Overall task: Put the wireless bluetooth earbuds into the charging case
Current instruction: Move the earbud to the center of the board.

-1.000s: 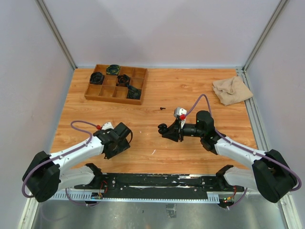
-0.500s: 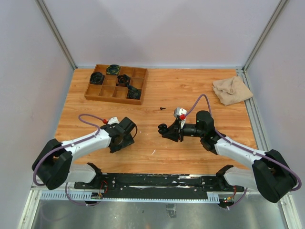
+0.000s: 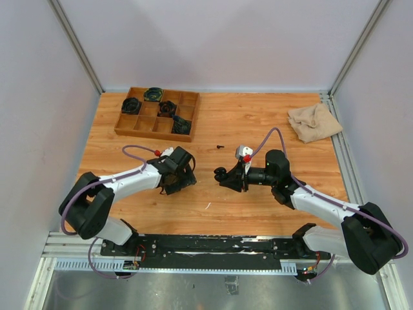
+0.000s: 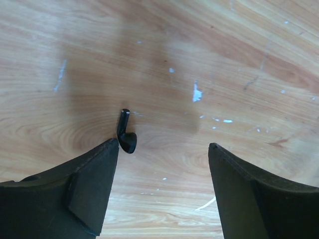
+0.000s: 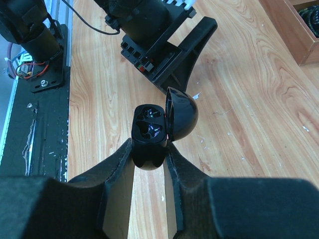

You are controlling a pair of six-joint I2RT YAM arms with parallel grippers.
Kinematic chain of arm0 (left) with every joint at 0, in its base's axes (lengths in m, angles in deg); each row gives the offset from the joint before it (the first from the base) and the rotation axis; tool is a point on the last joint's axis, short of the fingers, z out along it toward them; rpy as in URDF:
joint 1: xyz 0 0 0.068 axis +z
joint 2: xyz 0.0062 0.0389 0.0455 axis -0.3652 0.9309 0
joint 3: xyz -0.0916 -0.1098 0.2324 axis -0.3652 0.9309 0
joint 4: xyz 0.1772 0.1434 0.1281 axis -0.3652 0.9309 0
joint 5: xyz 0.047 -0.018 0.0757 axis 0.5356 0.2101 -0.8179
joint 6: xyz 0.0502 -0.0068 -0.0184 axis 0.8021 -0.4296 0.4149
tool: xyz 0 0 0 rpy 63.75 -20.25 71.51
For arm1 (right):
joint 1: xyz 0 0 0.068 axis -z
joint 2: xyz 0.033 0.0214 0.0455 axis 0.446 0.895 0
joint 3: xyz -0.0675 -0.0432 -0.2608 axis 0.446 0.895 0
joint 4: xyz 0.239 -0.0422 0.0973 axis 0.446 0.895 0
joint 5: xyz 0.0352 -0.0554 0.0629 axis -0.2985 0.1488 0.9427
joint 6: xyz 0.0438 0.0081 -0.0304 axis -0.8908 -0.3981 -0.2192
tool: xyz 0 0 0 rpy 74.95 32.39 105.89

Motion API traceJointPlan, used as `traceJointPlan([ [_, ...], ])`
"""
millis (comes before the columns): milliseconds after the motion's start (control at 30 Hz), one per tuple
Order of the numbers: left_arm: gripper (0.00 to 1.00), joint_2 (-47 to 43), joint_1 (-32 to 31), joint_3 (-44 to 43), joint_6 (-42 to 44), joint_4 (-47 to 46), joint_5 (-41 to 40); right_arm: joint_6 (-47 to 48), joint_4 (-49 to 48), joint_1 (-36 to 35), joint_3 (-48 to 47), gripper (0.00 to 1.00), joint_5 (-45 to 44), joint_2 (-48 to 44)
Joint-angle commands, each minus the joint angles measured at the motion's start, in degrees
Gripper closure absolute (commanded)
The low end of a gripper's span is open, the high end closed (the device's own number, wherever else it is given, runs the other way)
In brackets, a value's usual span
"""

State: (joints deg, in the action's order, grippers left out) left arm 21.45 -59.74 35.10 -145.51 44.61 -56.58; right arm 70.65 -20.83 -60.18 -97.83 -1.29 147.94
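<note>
My right gripper [image 3: 226, 175] [image 5: 149, 149] is shut on a black charging case [image 5: 148, 133] and holds it well above the table. The case's lid [image 5: 180, 113] is open and both sockets look empty. The case shows in the top view [image 3: 221, 174] at the table's middle. My left gripper [image 3: 183, 179] [image 4: 163, 149] is open and low over the wood, just left of the case. One black earbud [image 4: 126, 134] lies on the table, touching the tip of the left finger [image 4: 94, 179]. It is hidden under the gripper in the top view. Lavender and orange-red earbuds are out of view.
A wooden compartment tray [image 3: 148, 126] at the back left holds several dark round cases. A small black piece [image 3: 220, 146] lies on the wood behind the case. A beige cloth [image 3: 314, 121] lies at the back right. A thin pale sliver [image 3: 208, 205] lies near the front.
My left arm has swung right and away from the near edge, bringing its open gripper close to the held case. The right arm and the case have not moved.
</note>
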Motion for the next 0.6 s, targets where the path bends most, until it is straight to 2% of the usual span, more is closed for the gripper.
traceJointPlan([
  [0, 0.22, 1.4, 0.4, -2.0, 1.6, -4.2, 3.0, 1.2, 0.3, 0.4, -0.3, 0.94, -0.7, -0.8],
  [167, 0.22, 4.1, 0.4, -4.6, 4.2, -6.3, 3.5, 1.3, 0.3, 0.4, -0.4, 0.94, -0.6, -0.6],
  [433, 0.20, 7.9, 0.5, -9.1, 7.3, -8.8, 8.9, 1.6, 0.8, 0.4, -0.5, 0.94, -1.1, -0.6],
  [567, 0.20, 7.2, 0.4, -9.4, 8.7, -7.5, 6.6, 1.7, 0.9, 0.4, -0.5, 0.94, -1.1, -0.6],
])
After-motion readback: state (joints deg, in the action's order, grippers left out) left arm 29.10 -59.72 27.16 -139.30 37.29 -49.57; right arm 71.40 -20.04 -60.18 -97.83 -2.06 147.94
